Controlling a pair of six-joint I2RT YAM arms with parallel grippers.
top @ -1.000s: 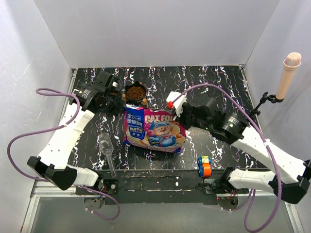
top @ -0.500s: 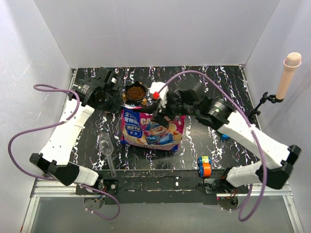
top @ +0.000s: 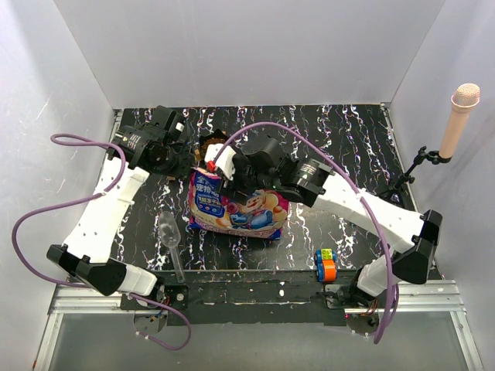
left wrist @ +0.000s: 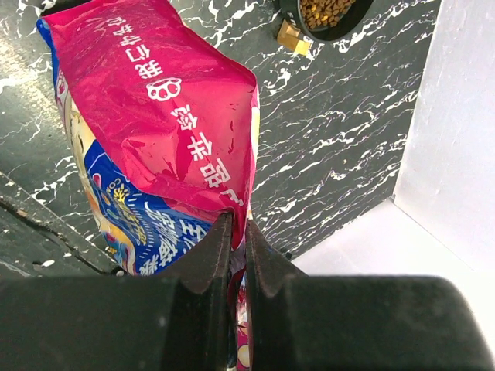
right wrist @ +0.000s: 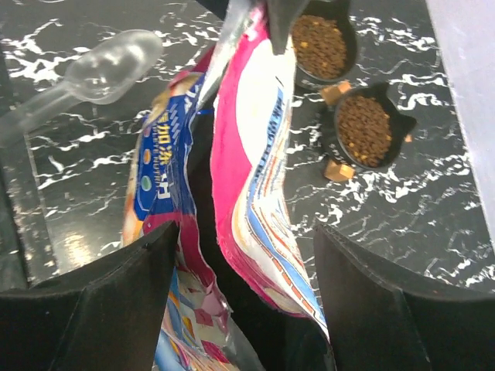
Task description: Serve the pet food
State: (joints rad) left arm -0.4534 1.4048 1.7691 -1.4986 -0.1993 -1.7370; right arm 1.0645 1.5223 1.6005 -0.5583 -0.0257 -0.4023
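Observation:
The glossy magenta-and-blue bag stands on the black marbled table, its torn top toward the back. My left gripper is shut on the bag's top corner. The right gripper hangs open over the bag's mouth, and its fingers straddle the parted magenta and blue walls without pinching them. Pet food, brown kibble, fills a black cat-eared bowl just behind the bag. A second black bowl beside it also holds kibble. The bag's inside is dark.
A clear plastic scoop lies left of the bag, also in the right wrist view. Coloured toy blocks sit near the front edge at right. A microphone stands at the right wall. White walls close in three sides.
The right gripper has opened and swung left from the bag's right side to over its mouth. The bag has shifted slightly left. My left gripper has kept its hold.

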